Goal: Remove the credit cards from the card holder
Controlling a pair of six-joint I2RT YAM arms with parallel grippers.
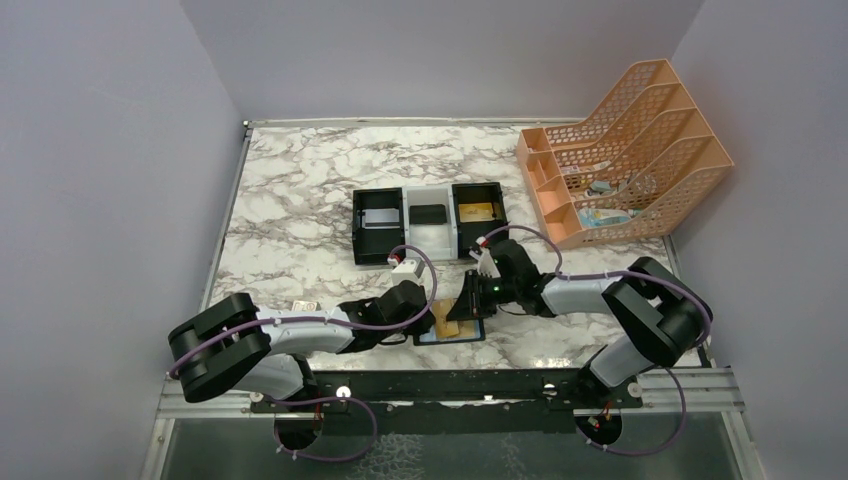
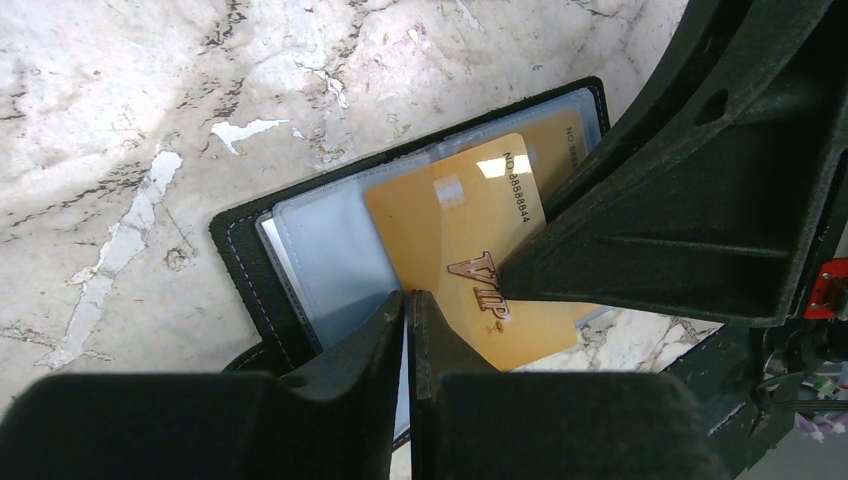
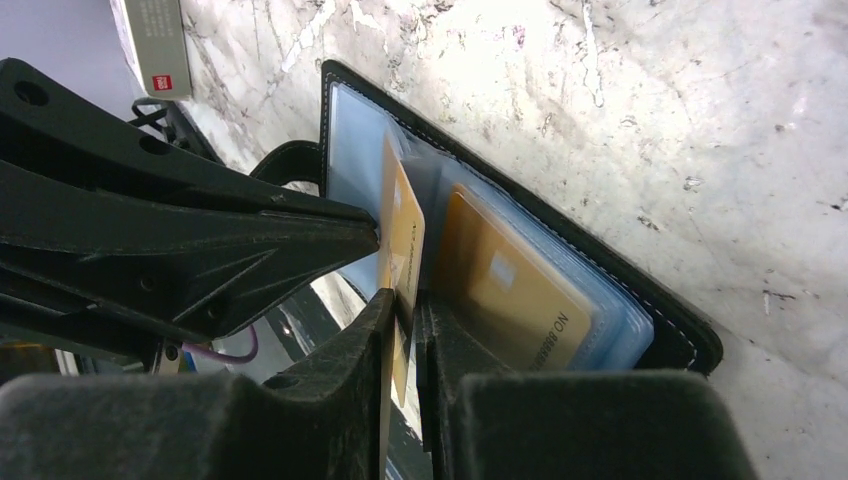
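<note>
You have the holder [image 2: 245, 270] lying open and flat on the marble table [image 1: 300, 190], close to the near edge, between the two arms. One gold card [image 2: 450, 230], marked VIP, is tilted up out of its clear pocket. A second card [image 3: 500, 285] sits inside the other pocket.

The right claw [image 3: 405, 305] is narrow and the raised card stands between its fingers. The left claw [image 2: 408, 305] is nearly shut, with its tips at the edge of the same card. You cannot tell if it nips the card. The two claws are almost touching over the holder.

A small white box [image 1: 304, 305] lies just behind the left arm. Behind the holder is a three-part tray [image 1: 420, 243], and a peach rack [image 1: 640, 150] fills the far right corner. Bare marble is open on the left and at the back. Pale walls [image 1: 100, 150] close the table on three sides.
</note>
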